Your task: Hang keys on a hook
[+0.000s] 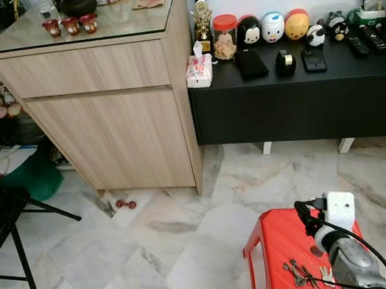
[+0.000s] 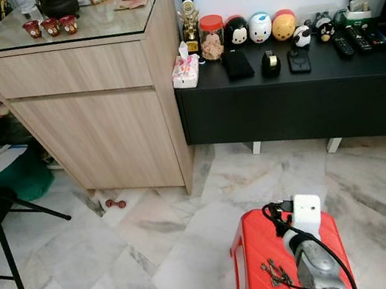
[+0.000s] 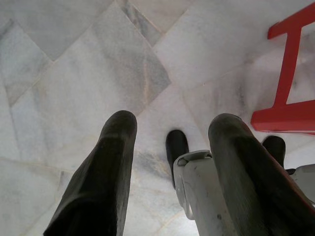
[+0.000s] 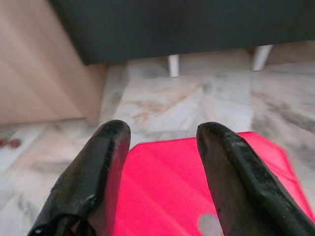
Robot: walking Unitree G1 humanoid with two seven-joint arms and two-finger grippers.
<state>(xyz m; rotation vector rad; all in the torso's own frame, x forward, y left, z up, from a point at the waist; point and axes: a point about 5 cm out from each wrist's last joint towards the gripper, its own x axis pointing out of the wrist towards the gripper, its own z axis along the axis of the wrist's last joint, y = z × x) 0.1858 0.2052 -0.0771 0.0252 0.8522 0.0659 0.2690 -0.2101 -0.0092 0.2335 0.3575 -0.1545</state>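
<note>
Nearest, low at the left, the left gripper (image 3: 167,162) hangs idle over the marble floor (image 1: 195,241), its fingers spread with nothing between them. To the right, the right gripper (image 4: 162,167) hovers above the red stool (image 1: 268,251), fingers also apart and empty. The keys (image 1: 299,272) lie on the stool's seat, just left of the right arm: a small bunch of dark metal pieces on a ring, flat and splayed. To lift them cleanly, the right gripper should probably drop straight over the ring and pinch there, not on a loose blade. Farther off stand the wooden cabinet (image 1: 114,121) at the left and the black bench (image 1: 305,102) at the right; I cannot make out a hook.
</note>
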